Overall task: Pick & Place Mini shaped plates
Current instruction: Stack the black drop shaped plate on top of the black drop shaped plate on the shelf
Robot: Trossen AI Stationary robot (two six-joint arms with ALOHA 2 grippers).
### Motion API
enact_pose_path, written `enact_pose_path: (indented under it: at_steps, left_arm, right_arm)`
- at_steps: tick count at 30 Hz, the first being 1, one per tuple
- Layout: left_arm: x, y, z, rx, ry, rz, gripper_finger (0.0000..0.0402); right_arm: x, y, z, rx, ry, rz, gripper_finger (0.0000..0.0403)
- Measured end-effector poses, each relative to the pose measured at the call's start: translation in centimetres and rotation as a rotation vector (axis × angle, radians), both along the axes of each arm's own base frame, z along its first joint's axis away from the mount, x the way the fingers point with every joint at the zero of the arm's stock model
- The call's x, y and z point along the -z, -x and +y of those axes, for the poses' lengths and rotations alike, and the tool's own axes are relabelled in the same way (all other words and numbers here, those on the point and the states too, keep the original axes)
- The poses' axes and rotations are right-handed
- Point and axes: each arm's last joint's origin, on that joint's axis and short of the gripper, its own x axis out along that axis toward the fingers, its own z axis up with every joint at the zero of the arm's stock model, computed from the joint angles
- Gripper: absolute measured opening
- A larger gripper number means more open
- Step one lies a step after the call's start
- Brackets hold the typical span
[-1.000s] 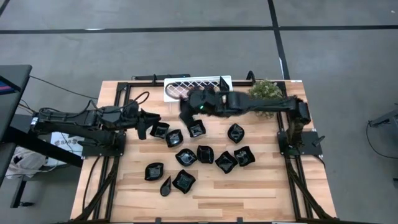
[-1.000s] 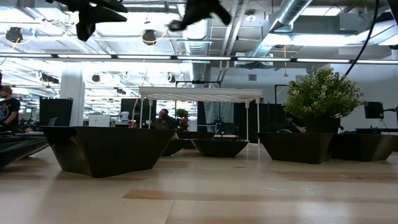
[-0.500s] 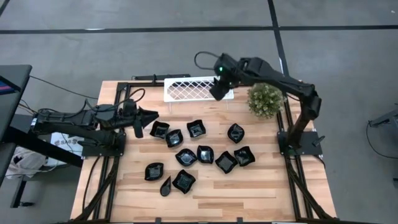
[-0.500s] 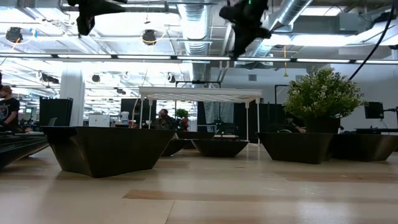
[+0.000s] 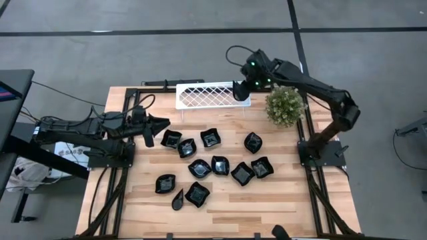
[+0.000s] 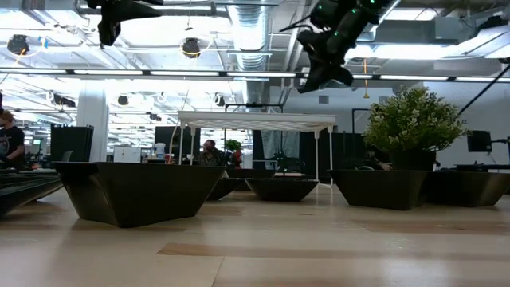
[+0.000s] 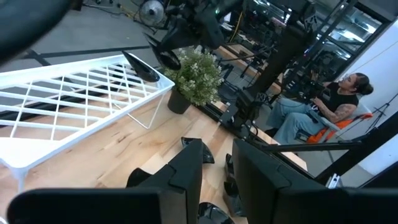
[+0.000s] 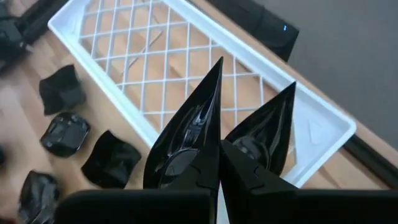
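Fingers of the right gripper (image 5: 240, 91) are clenched on a teardrop plate (image 8: 186, 134), glossy black and standing on edge. Its long axis runs in line with the fingers, and its pointed tip faces away from the wrist, over the lattice. A second pointed black shape sits just beside it in the right wrist view; I cannot tell whether that is another plate. The gripper hangs above the 3 o'clock end of the white lattice tray (image 5: 200, 95), clear of it, high in the low view.

The tray lies along the table's 12 o'clock edge. Just beside its 3 o'clock end stands a green bushy plant (image 5: 285, 107) in a dark pot. The mini shaped plates (image 5: 220, 165), eleven of them, lie on the wood outside the tray, scattered from the centre toward 7 o'clock. Most are squarish with wavy rims. One loose teardrop dish (image 5: 178, 199) near 7 o'clock points its tip toward about 1 o'clock.

The left gripper (image 5: 151, 133) waits at 9 o'clock, above the wood and near the nearest plate. Its fingers are parted with nothing between them.

The table (image 5: 267, 207) is pale butcher-block wood in a black frame, standing on grey floor crossed by dark lines. The room beyond is an open hall with ceiling ducts and strip lights. A person (image 7: 323, 102) sits on an orange chair past the right arm's base.
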Motion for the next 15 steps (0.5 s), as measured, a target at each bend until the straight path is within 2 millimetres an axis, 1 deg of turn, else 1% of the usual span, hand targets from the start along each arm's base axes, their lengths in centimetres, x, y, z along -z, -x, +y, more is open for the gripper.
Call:
enact_pose_path:
  at_steps: [3, 6, 9, 15]
  left_arm:
    - [0.0, 0.0, 0.0, 0.0, 0.0, 0.0, 0.009]
    - [0.0, 0.0, 0.0, 0.0, 0.0, 0.0, 0.009]
    - [0.0, 0.0, 0.0, 0.0, 0.0, 0.0, 0.009]
    - [0.0, 0.0, 0.0, 0.0, 0.001, -0.001, 0.009]
  right_arm:
    - [1.5, 0.5, -0.3, 0.005, -0.011, -0.013, 0.0]
    - [3.0, 0.9, -0.8, 0.016, -0.026, 0.016, 0.0]
    - [3.2, 1.1, -1.3, 0.025, -0.017, 0.016, 0.0]
    - [3.0, 1.2, -1.7, 0.026, 0.014, -0.008, 0.0]
